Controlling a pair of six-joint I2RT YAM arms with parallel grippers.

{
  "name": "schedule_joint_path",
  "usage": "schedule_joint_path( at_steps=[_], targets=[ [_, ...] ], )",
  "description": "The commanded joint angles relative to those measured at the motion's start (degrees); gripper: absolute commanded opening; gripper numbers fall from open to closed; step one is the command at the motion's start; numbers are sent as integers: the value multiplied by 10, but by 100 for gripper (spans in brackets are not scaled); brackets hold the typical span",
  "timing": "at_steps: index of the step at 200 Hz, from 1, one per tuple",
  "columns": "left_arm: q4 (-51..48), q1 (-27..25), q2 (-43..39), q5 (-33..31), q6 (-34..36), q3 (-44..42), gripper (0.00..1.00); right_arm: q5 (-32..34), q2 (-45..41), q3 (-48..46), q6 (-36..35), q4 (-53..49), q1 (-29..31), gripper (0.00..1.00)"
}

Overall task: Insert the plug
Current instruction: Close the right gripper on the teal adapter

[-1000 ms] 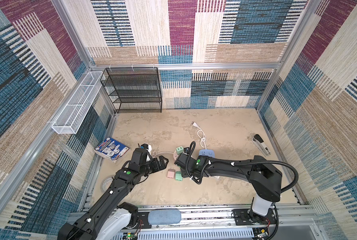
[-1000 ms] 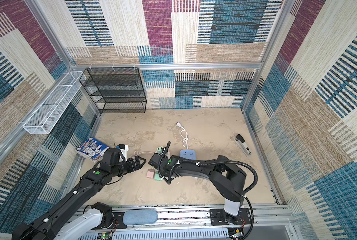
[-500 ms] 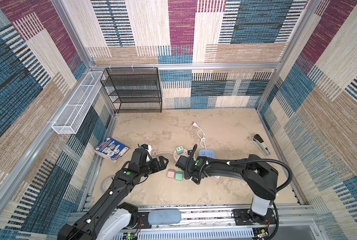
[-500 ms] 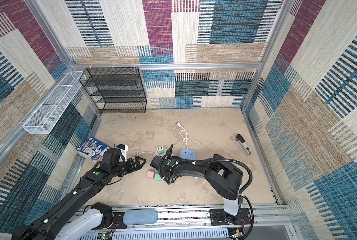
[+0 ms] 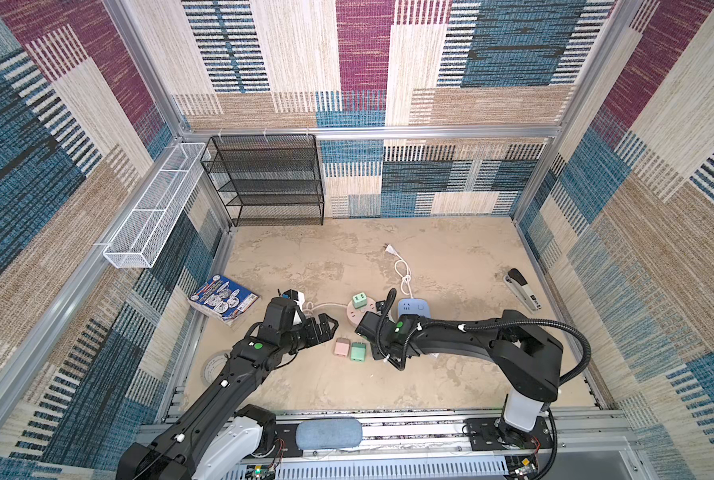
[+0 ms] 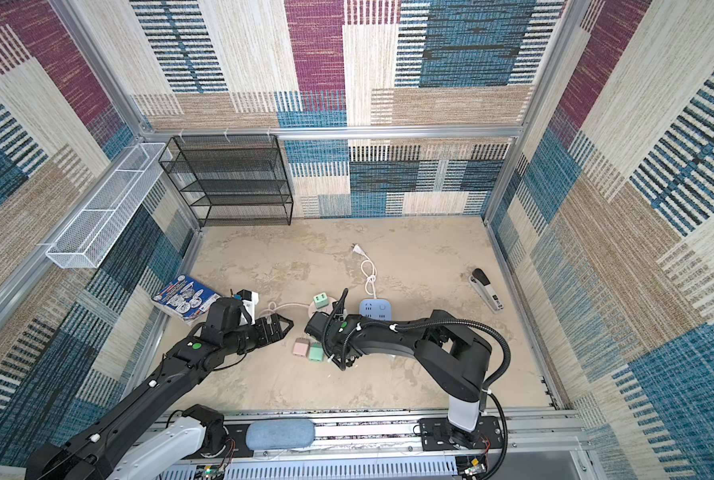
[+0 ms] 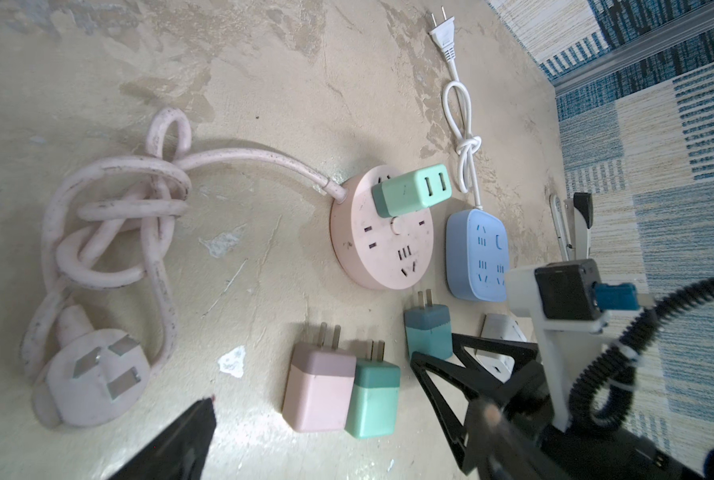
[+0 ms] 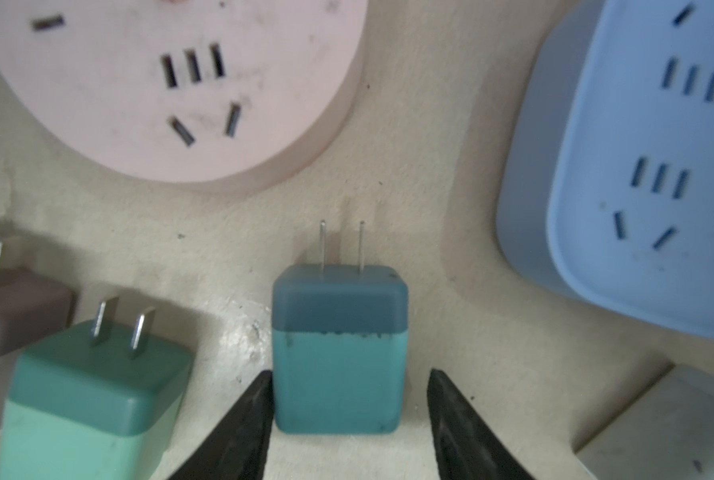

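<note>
A teal-blue plug (image 8: 338, 353) lies flat on the table, its two prongs toward the round pink power strip (image 8: 172, 83). My right gripper (image 8: 349, 374) is open around the plug's back end: one finger touches its side, the other stands a small gap off. In both top views the right gripper (image 5: 375, 347) hides this plug. In the left wrist view the plug (image 7: 428, 332) shows below the pink strip (image 7: 382, 237). My left gripper (image 5: 330, 328) hangs wide open and empty, left of a pink plug (image 7: 318, 390) and a mint plug (image 7: 374, 399).
A mint adapter (image 7: 409, 195) sits plugged into the pink strip, whose knotted pink cord (image 7: 110, 208) lies beside it. A blue power strip (image 7: 478, 253) lies next to it, a white block (image 8: 658, 428) nearby. Stapler (image 5: 523, 289), book (image 5: 222, 297), black rack (image 5: 268, 178), wire basket (image 5: 156, 208).
My right gripper's jaws have narrowed around the teal-blue plug, and the right arm has shifted slightly. The left arm has not moved.
</note>
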Motion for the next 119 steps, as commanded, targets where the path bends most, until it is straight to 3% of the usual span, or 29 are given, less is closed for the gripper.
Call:
schedule_joint_path(
  at_steps=[1, 39, 90, 119],
  targets=[
    [15, 0, -2, 4, -12, -2, 100, 2, 5, -4, -25, 31, -5, 57],
    [16, 0, -1, 8, -14, -4, 100, -10, 8, -17, -53, 65, -7, 52],
    [13, 1, -2, 29, -12, -3, 97, -40, -12, -34, -91, 91, -7, 30],
    [1, -1, -3, 71, -6, 3, 93, -66, -55, -56, -156, 97, -7, 28]
  ],
)
